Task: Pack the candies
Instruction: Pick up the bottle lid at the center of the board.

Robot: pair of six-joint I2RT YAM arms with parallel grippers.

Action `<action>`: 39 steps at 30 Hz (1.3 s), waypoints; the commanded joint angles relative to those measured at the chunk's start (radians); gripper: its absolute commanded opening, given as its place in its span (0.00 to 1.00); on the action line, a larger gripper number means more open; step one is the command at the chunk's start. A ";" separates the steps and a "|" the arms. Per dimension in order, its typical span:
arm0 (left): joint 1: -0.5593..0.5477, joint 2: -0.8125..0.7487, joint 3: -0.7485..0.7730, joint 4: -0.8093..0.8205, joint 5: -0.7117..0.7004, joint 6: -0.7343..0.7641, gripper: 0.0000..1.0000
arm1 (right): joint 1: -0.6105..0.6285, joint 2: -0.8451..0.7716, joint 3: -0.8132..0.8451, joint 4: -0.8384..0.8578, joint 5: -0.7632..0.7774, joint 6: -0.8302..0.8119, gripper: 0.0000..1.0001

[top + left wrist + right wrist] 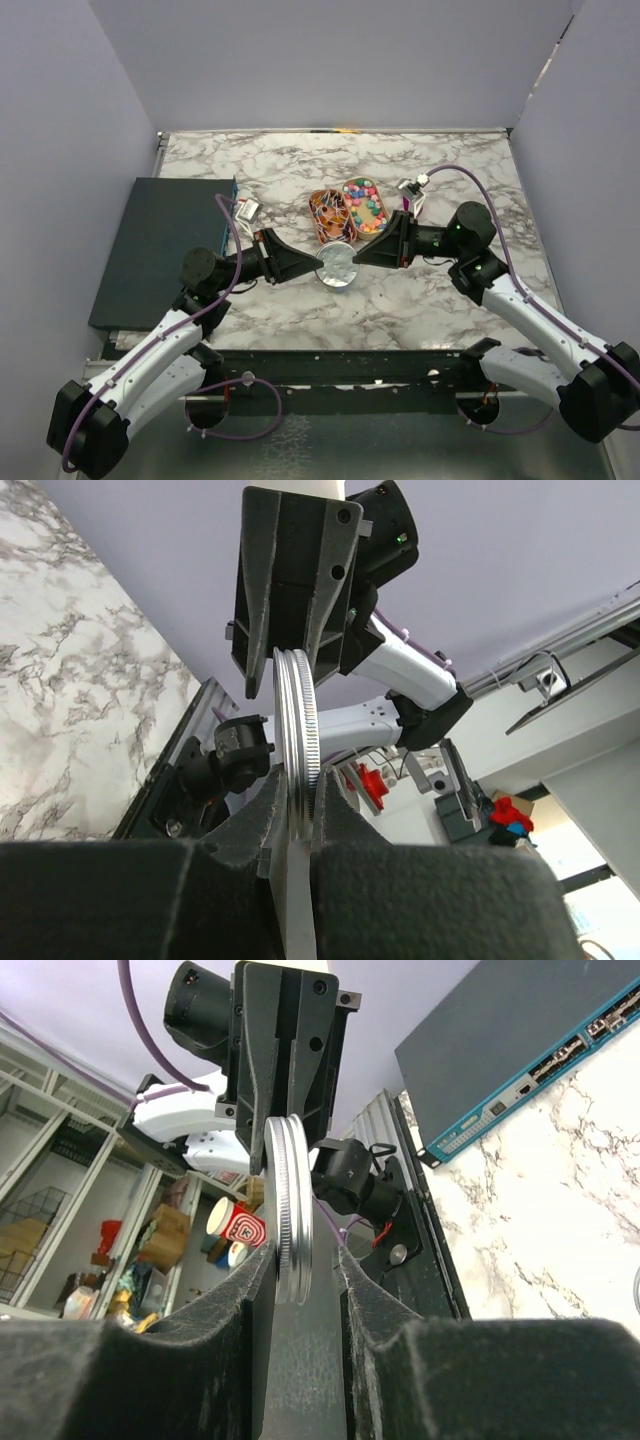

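Left gripper [314,266]: closed on the left edge of the round metal tin [337,266], the fingers pinching the rim.
Right gripper [359,257]: closing on the opposite edge of the same tin, so the two grippers face each other tip to tip.
Why held so: the wrist views show the tin edge-on with a seam running around it, like a lid on a base. I judge that one gripper steadies one half so the other can turn or pull its half off, because the tin must be open before anything goes in.
Tin position: between the arms, held well above the tabletop [400,300].
Candies [363,202]: in an open tray just behind the tin, not yet packed.
Orange-rimmed container [328,216]: touching the left side of the tray; its coloured contents are too small to name.
Open room: bare marble in front of the tin and to the right, enough to separate the halves sideways.
Edges: a dark switch box [160,245] fills the left side near the left arm's elbow; grey walls [330,60] close the far and side borders.
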 commanded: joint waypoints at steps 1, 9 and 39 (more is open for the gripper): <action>0.003 -0.019 0.001 -0.025 -0.045 0.034 0.00 | -0.001 -0.015 0.013 -0.058 0.016 -0.017 0.28; 0.003 -0.008 -0.001 -0.034 -0.059 0.034 0.00 | 0.025 0.006 0.011 -0.035 0.013 -0.002 0.20; 0.003 -0.001 0.233 -0.887 -0.486 0.508 0.72 | -0.014 0.122 0.061 -0.425 0.177 -0.192 0.01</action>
